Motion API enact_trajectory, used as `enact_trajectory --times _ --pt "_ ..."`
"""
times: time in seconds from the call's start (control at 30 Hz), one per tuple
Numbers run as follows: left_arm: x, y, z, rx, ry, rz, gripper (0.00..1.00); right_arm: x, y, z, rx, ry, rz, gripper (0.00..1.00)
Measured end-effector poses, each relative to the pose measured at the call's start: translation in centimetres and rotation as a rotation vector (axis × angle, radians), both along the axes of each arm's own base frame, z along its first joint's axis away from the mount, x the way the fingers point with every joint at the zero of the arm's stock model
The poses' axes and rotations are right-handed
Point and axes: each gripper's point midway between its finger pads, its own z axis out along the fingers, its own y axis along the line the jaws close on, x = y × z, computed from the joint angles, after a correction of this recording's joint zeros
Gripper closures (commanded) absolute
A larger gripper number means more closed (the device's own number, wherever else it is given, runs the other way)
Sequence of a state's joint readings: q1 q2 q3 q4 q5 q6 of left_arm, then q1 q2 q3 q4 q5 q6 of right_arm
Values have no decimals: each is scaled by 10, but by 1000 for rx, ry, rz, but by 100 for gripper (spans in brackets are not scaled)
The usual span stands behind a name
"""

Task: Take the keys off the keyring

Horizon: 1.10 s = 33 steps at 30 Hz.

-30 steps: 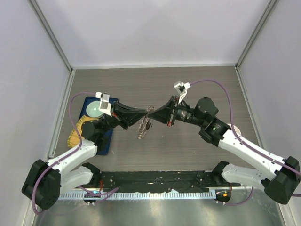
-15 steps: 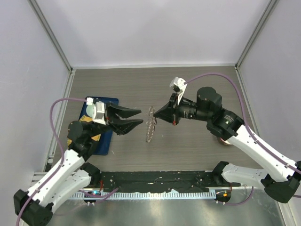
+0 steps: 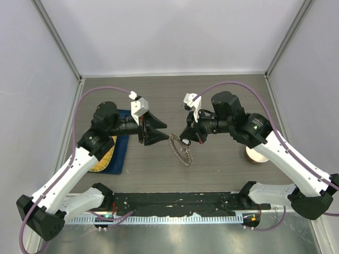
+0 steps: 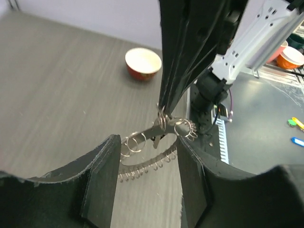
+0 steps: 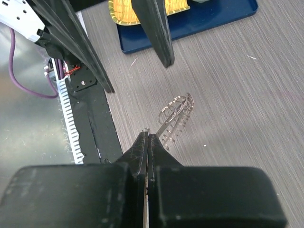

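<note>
Right gripper point(image 3: 184, 138) is pinched fully shut on the top edge of the keyring point(image 3: 179, 150). The ring hangs tilted below it over mid-table, just in front of the left gripper point(image 3: 163, 132). Left fingers point(image 4: 99, 183) stand well apart and hold nothing (the ring is beyond their tips, not between them). No keys can be picked out in any view; they are too small to tell from the ring's fringe.

Risks: the hold is a thin edge pinch, so a tug from the left could twist the ring or pull it free onto the table. If the left jaws close on fringe rather than a key, they would drag the whole ring.

Writing: none legible on the arms, bowl point(image 4: 142, 64) or blue tray point(image 5: 213, 15).
</note>
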<state>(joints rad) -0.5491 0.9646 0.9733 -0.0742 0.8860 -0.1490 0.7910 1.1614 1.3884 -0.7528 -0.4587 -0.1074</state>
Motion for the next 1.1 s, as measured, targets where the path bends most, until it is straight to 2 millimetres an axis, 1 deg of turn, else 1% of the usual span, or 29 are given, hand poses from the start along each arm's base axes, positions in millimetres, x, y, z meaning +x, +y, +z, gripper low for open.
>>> enact_trajectory --times 0.1,0.2,0.27,0.37,0.43,0.63,0.87,1.1 --pt "-1 -6 -19 44 68 4 48 1 -1 0 -3 4 -9 99" --pt "-10 -12 -29 53 82 6 52 2 -1 0 1 7 -18 99" --pt "-15 -14 -37 60 96 19 58 3 0 2 9 8 -26 99" --pt "-17 -17 -44 61 115 41 60 5 2 5 22 3 -33 99" --pt "-13 -18 -47 58 116 62 57 6 3 6 30 0 -35 99" --pt "-6 -21 -47 51 93 81 57 7 5 5 37 -2 -35 99" --pt "-10 -27 -51 65 74 13 57 7 7 5 44 -2 -26 99" --pt "-13 -30 -47 62 47 -25 57 6 9 4 51 -1 -15 99"
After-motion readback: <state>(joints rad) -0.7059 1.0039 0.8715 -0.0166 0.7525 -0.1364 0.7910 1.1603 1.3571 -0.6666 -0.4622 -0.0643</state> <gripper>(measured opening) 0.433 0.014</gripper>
